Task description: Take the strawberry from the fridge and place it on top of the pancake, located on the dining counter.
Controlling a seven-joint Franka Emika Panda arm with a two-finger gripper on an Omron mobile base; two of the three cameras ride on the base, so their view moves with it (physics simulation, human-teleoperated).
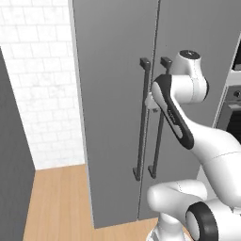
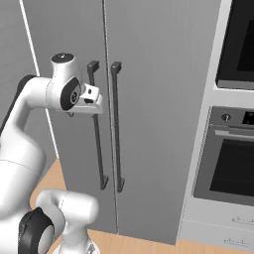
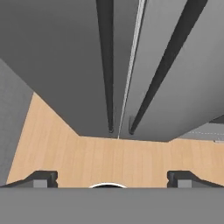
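Observation:
The fridge (image 1: 113,94) (image 2: 158,99) stands right in front of me with both flat grey doors closed. Two dark vertical bar handles run down either side of the door seam: the left handle (image 1: 142,117) (image 2: 97,144) (image 3: 106,65) and the right handle (image 1: 157,141) (image 2: 117,129) (image 3: 166,57). My gripper (image 3: 113,178) is open with nothing between its fingers. It points down along the doors, a little out from the handles. In the right base view my white wrist (image 2: 88,101) sits beside the upper part of the left handle. The strawberry, the pancake and the dining counter are out of view.
A black-windowed wall oven (image 2: 233,163) with white drawers (image 2: 218,223) below it stands just right of the fridge. A white tiled wall (image 1: 37,94) and a dark grey panel (image 1: 12,164) lie to the left. Light wood floor (image 1: 56,202) (image 3: 118,157) runs below.

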